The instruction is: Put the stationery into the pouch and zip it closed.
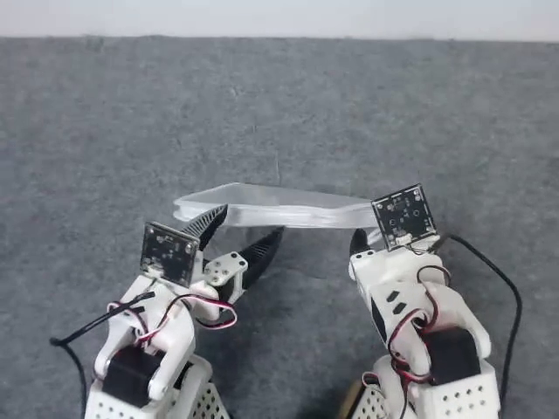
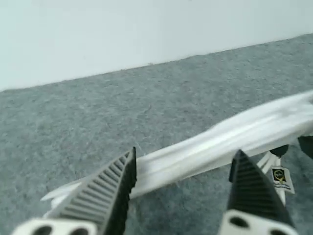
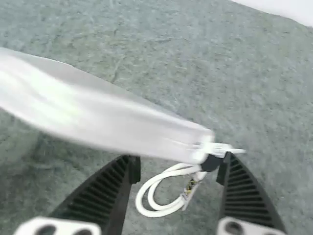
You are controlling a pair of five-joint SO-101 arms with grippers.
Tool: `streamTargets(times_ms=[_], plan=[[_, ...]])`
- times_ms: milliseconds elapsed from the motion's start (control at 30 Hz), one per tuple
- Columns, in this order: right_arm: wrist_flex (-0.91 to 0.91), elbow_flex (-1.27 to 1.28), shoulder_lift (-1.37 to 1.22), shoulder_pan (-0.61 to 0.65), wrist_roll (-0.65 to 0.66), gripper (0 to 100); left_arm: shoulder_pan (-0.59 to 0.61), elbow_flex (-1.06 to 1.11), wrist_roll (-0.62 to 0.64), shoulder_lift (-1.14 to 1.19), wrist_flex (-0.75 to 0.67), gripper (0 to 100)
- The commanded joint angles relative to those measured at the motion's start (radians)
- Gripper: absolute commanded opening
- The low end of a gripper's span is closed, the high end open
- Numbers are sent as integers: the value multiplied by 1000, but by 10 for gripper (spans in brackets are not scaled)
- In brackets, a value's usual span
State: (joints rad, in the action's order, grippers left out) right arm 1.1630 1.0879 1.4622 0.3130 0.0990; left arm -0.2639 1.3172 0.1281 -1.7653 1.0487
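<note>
A long translucent white pouch (image 1: 271, 208) stretches across the grey carpet between the two arms, with a shadow under it. My left gripper (image 1: 238, 236) is open at the pouch's left end, its black fingers (image 2: 112, 191) standing apart on the near side of the pouch (image 2: 215, 147). My right gripper (image 3: 178, 171) is open at the pouch's right end (image 3: 98, 122). The black zipper pull (image 3: 211, 162) sits right beside one right fingertip (image 3: 234, 176); I cannot tell whether they touch. A white cord loop (image 3: 159, 196) with a small tag (image 2: 279, 177) hangs from the pull.
Grey carpet (image 1: 279, 113) covers the table up to a pale wall (image 1: 279, 16) at the back. Both arms' bases and cables (image 1: 489, 271) take up the near edge.
</note>
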Motion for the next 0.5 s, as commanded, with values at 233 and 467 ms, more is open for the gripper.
streamTargets(times_ms=[233,467], plan=[[-31,5,18,13,-23,227,12,-85,44,-15,25,290],[-93,84,27,12,-66,227,12,-84,44,-15,25,288]])
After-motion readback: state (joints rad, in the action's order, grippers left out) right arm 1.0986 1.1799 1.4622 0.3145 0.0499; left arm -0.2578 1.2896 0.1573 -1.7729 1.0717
